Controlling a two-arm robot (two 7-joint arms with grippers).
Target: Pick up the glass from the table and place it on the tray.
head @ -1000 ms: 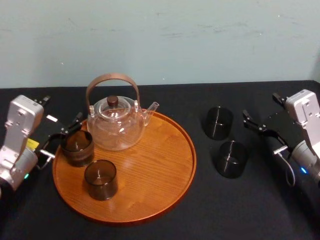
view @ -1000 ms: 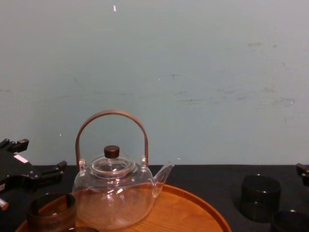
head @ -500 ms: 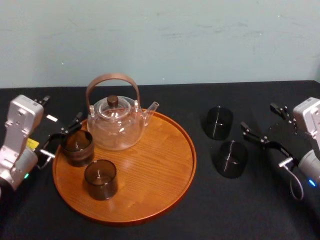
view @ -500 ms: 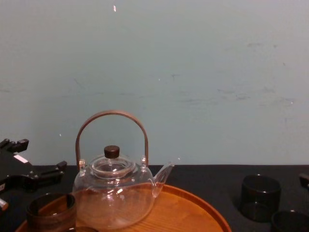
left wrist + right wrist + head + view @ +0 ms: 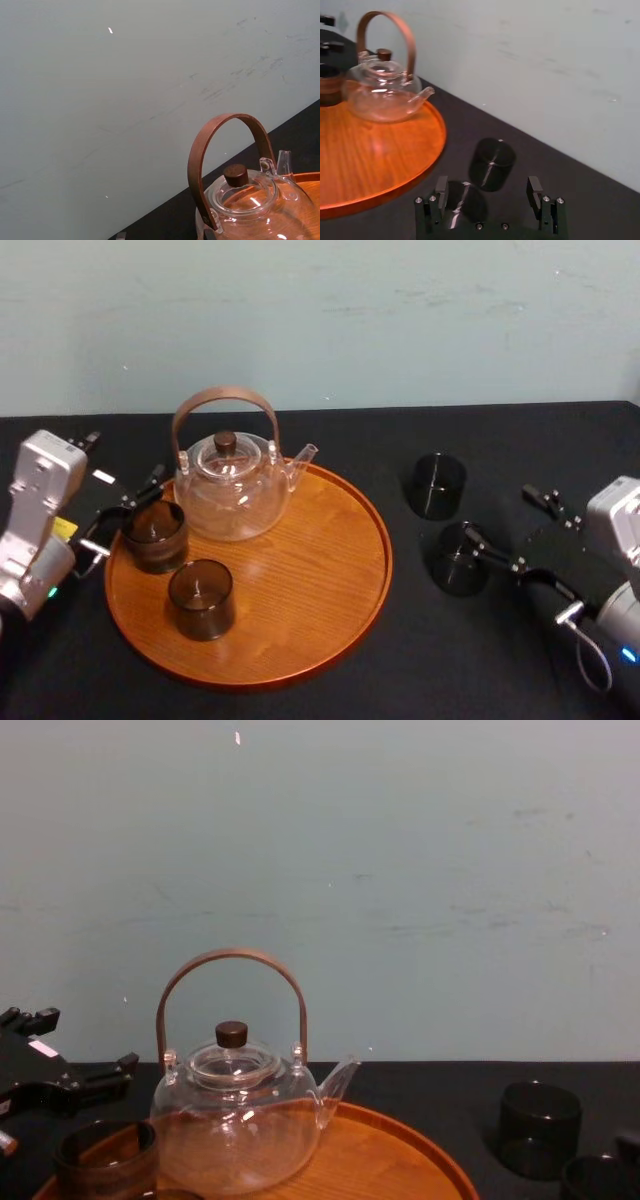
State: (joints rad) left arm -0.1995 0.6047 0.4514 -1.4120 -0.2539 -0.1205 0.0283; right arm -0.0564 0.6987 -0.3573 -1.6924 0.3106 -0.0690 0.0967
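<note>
Two dark glasses stand on the black table right of the tray: a nearer glass (image 5: 459, 559) (image 5: 463, 202) and a farther glass (image 5: 437, 485) (image 5: 492, 158) (image 5: 539, 1115). My right gripper (image 5: 500, 513) (image 5: 488, 192) is open, low over the table just right of the nearer glass, with one fingertip at its rim. The round orange-brown tray (image 5: 320, 580) (image 5: 380, 155) (image 5: 400, 1160) holds a glass teapot (image 5: 230, 485) (image 5: 235, 1120) and two more dark glasses (image 5: 154, 534) (image 5: 201, 598). My left gripper (image 5: 125, 512) (image 5: 60, 1085) rests open at the tray's left edge, beside the rear one.
A pale wall (image 5: 320, 320) closes off the back of the table. The teapot's tall brown handle (image 5: 224, 400) (image 5: 227, 150) rises above the tray's rear. Bare black cloth (image 5: 480, 660) lies in front of the table glasses.
My right gripper has come leftward, from beside the two table glasses to the nearer one's right side. The left arm and all glasses have stayed put.
</note>
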